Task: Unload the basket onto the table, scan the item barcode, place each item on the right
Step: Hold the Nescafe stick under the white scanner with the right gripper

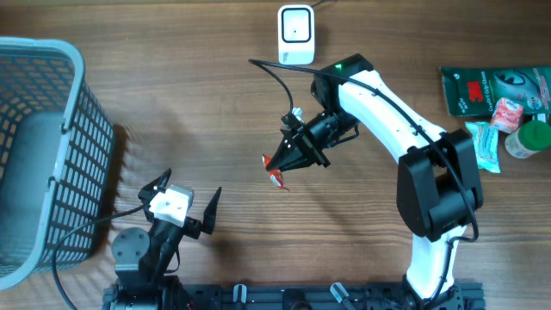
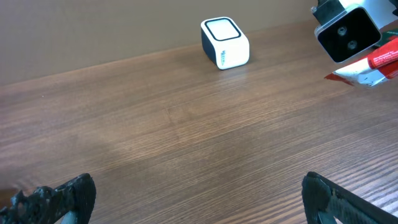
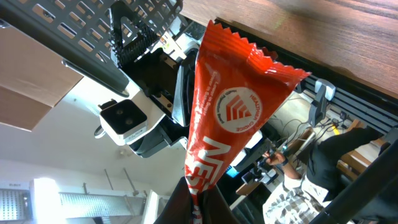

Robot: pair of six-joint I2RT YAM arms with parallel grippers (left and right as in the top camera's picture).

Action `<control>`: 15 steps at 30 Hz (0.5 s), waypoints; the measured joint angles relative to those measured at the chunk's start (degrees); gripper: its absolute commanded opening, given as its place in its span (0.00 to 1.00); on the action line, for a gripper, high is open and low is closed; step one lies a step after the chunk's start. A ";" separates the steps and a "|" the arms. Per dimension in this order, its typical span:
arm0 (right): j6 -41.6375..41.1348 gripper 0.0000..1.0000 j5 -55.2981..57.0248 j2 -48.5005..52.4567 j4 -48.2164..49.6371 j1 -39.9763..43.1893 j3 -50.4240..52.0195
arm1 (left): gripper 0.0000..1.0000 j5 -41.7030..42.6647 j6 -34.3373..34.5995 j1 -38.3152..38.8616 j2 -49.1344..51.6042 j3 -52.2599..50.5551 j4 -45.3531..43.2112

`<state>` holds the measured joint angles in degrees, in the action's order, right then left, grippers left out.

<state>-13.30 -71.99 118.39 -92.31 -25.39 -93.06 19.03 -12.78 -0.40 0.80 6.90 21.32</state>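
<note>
The right gripper is clamped on one end of a red packet, holding it off the table at mid-table. Its white arm reaches forward and bends left, wrist rolled over. The scanner stands well beyond. The left gripper is held well above the table, jaws wide and empty, near the basket.

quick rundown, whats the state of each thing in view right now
left gripper: open, holding nothing
right gripper: shut on the red packet
red packet: held off the table, not over the scanner
scanner: standing on the table, nothing over it
basket: upright at the left edge
green pouch: lying flat at the right, untouched
</note>
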 measured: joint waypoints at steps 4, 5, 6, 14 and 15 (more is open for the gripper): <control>2.36 0.04 -1.42 0.00 0.00 0.00 0.00 | 1.00 0.00 0.00 0.00 0.00 0.00 0.02; 5.20 0.04 -3.08 0.00 0.00 0.00 0.00 | 1.00 0.00 0.02 0.00 0.00 0.00 0.02; 8.26 0.04 -4.28 0.00 0.00 0.02 0.00 | 1.00 0.00 0.02 0.00 0.00 0.00 0.02; 25.00 0.04 6.34 0.00 -0.02 7.45 0.00 | 1.00 0.02 0.00 0.00 0.00 0.00 0.02; 26.45 0.04 7.17 0.00 -0.02 7.69 0.00 | 1.00 0.02 0.00 0.00 0.00 0.00 0.02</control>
<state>13.15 -64.82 118.39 -92.33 -17.69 -93.06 19.05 -12.78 -0.40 0.80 6.90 21.34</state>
